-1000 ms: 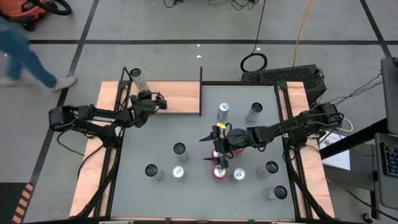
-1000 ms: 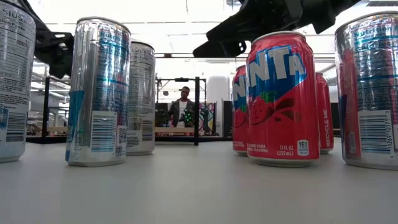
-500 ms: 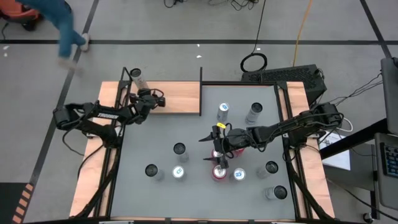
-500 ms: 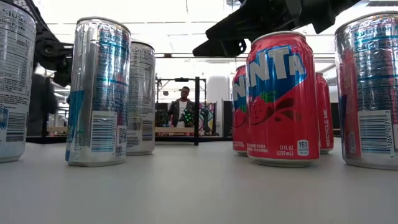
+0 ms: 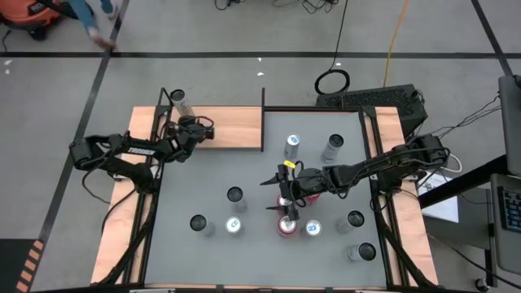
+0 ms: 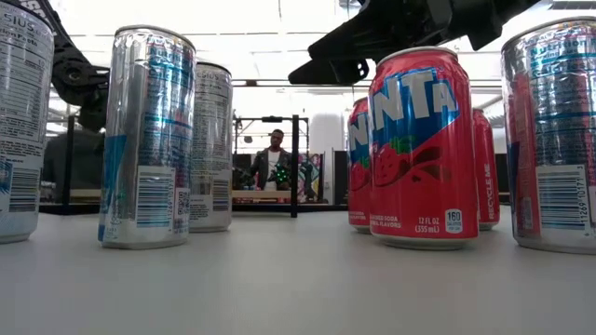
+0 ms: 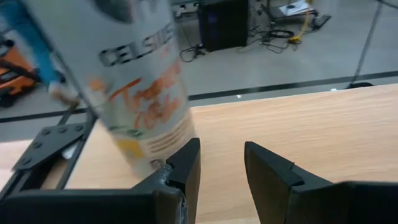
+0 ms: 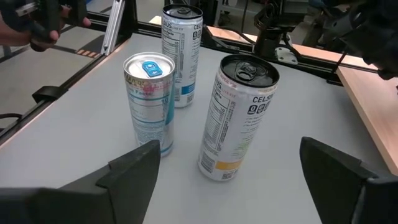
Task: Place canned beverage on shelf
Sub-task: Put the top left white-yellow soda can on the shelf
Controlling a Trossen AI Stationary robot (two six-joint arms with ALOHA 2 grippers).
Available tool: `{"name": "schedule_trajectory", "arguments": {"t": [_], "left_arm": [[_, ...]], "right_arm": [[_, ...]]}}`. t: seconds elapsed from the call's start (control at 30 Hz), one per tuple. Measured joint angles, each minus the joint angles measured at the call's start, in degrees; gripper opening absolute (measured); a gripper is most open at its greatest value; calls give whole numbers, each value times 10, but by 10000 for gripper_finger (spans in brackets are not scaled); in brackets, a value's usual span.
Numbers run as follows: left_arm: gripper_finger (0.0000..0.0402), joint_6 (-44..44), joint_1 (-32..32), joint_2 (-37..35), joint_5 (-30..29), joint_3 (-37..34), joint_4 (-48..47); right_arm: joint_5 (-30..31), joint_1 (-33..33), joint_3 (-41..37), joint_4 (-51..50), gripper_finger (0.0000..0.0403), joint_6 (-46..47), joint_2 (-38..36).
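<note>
High view: overhead, straight down on whole counter [image 5: 260, 175]. Low view: counter-level, close behind cans, facing room. Wrist views: near, forward past fingers. Shelf [image 5: 232, 126] shared by high and left wrist.

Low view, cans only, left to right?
Silver can cut off at the left edge → tall silver-blue can → silver can just behind it → red Fanta can → silver can cut off at the right edge. Red cans behind the Fanta overlap it, so left out.
</note>
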Motion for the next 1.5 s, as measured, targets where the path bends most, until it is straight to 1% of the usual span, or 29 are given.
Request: {"name": "schedule_trajectory", "arguments": {"t": [0.13, 0.27, 0.3, 0.43, 0.5, 0.67, 0.87, 1.1, 1.33, 1.5], "left_arm": [[120, -5, 0, 0, -16, 0, -14], [120, -17, 0, 0, -17, 0, -13], [120, -21, 0, 0, -11, 0, -11], [120, -20, -1, 0, 55, 0, 32], [120, -6, -2, 0, 69, 0, 59], [120, 23, 10, 0, 72, 0, 96], [120, 49, 41, 0, 80, 0, 96], [120, 69, 48, 0, 80, 0, 92], [120, 69, 49, 0, 68, 0, 69], [120, 69, 49, 0, 47, 0, 62]], "right_arm": [[0, 0, 0, 0, 320, -1, 0], [0, 0, 0, 0, 320, -1, 0], [0, 0, 0, 0, 320, -1, 0], [0, 0, 0, 0, 320, -1, 0], [0, 0, 0, 0, 320, -2, 0], [0, 0, 0, 0, 320, -2, 0], [0, 0, 0, 0, 320, -2, 0], [0, 0, 0, 0, 320, -2, 0], [0, 0, 0, 0, 320, -7, 0], [0, 0, 0, 0, 320, -8, 0]]}}
